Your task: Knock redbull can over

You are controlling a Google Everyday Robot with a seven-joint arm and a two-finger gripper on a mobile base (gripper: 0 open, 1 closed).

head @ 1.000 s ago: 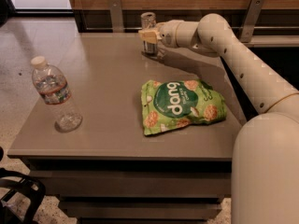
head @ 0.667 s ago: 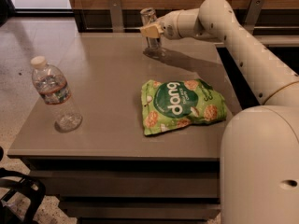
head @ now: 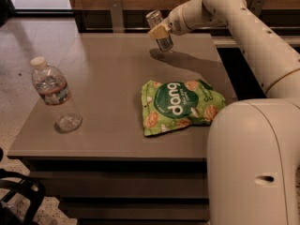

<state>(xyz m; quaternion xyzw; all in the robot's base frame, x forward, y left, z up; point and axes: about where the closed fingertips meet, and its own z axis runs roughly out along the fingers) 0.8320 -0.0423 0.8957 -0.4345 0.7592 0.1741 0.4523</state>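
The redbull can (head: 161,37) is a slim silver-grey can at the far middle of the table (head: 108,78). It leans with its top toward the left, and its base is on or just above the tabletop. My gripper (head: 159,31) is at the can's upper half and touches it, reaching in from the right on the white arm (head: 243,18).
A clear water bottle (head: 54,95) with a white cap stands upright near the table's front left. A green snack bag (head: 180,106) lies flat at the middle right. A wooden wall with metal brackets (head: 115,13) runs behind the table. The robot's white body (head: 253,163) fills the front right.
The can stood upright a second ago and now leans to the left. My gripper has moved up and a little right with it.
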